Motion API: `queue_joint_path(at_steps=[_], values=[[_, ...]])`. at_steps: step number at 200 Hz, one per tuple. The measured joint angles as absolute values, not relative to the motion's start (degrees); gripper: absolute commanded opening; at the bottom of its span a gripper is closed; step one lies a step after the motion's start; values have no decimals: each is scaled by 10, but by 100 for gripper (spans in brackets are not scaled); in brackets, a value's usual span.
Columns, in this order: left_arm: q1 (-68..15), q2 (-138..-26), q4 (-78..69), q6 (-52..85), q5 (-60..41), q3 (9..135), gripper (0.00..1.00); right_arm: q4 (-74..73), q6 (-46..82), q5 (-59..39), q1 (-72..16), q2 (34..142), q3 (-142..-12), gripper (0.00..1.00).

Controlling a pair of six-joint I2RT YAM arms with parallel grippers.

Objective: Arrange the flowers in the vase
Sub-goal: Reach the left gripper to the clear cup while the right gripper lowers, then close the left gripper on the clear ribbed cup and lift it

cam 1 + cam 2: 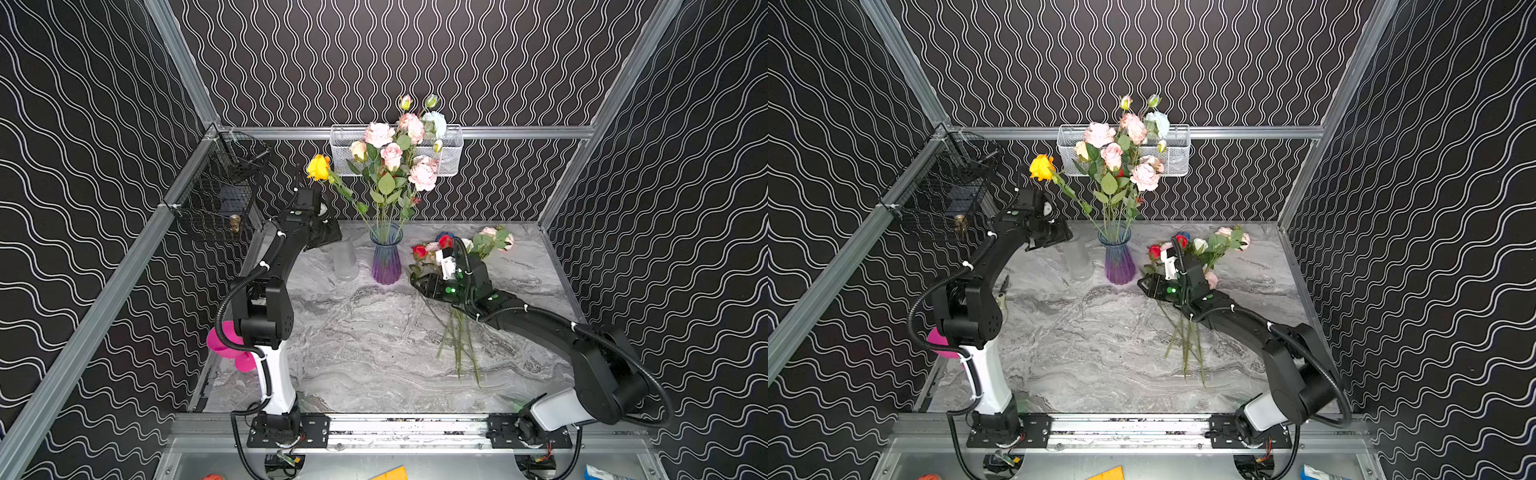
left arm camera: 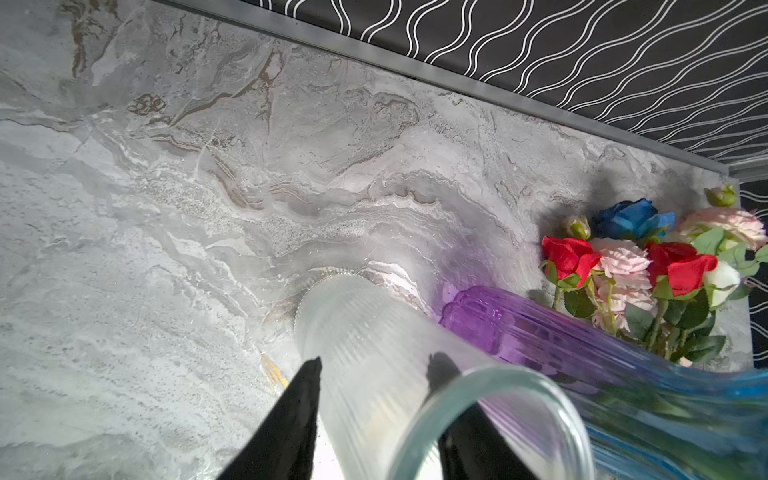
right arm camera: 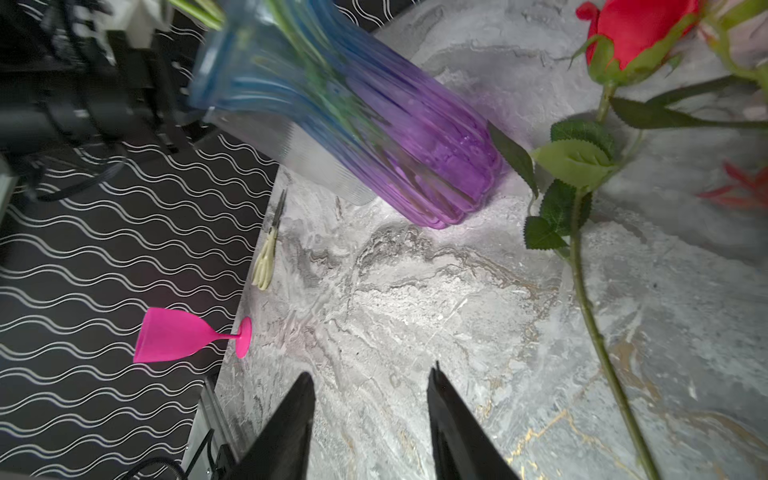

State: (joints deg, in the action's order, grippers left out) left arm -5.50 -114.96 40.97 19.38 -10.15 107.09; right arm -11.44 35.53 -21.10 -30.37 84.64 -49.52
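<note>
A purple-and-blue vase (image 1: 386, 259) (image 1: 1119, 262) (image 3: 415, 158) stands at the back middle of the marble table and holds several pink and white flowers (image 1: 390, 153) plus a yellow rose (image 1: 318, 167) leaning left. Just left of it stands a clear frosted vase (image 1: 345, 262) (image 2: 374, 332). My left gripper (image 1: 332, 239) (image 2: 378, 361) is closing on the clear vase near its rim, one finger showing through the glass. More flowers (image 1: 457, 245) (image 2: 623, 262), red, pink, white and blue, lie on the table to the right. My right gripper (image 1: 415, 278) (image 3: 370, 372) hovers open beside their stems, holding nothing.
A pink goblet (image 3: 183, 336) (image 1: 226, 345) stands at the table's left edge, with scissors (image 3: 268, 253) lying nearby. A white mesh basket (image 1: 449, 153) hangs on the back wall and a black wire basket (image 1: 220, 195) on the left rail.
</note>
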Motion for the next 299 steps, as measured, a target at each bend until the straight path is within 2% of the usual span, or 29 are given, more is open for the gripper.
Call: queue_joint_path(at_steps=[26, 55, 93, 117, 138, 195, 228, 274, 299], values=[[-55, -1151, 419, 192, -104, 1077, 31, -109, 336, -213, -304, 827, -486, 47], [-53, -1147, 437, 181, -91, 1083, 29, -102, 322, -209, -304, 812, -482, 47], [-52, -1145, 468, 172, -73, 1087, 15, -102, 313, -209, -304, 804, -477, 47], [-57, -1151, 491, 167, -88, 1094, 10, -102, 308, -209, -304, 796, -471, 47], [-53, -1148, 506, 161, -79, 1095, 0, -103, 308, -209, -304, 793, -466, 47], [-54, -1122, 542, 146, -50, 1086, 0, -103, 308, -209, -304, 778, -458, 47], [-63, -1013, 571, 140, -22, 998, 0, -90, 305, -183, -304, 757, -460, 47], [-157, -789, 625, 138, 10, 859, 0, -72, 287, -115, -303, 703, -444, 47], [-241, -752, 673, 157, 34, 845, 0, -60, 277, -77, -303, 689, -436, 47]])
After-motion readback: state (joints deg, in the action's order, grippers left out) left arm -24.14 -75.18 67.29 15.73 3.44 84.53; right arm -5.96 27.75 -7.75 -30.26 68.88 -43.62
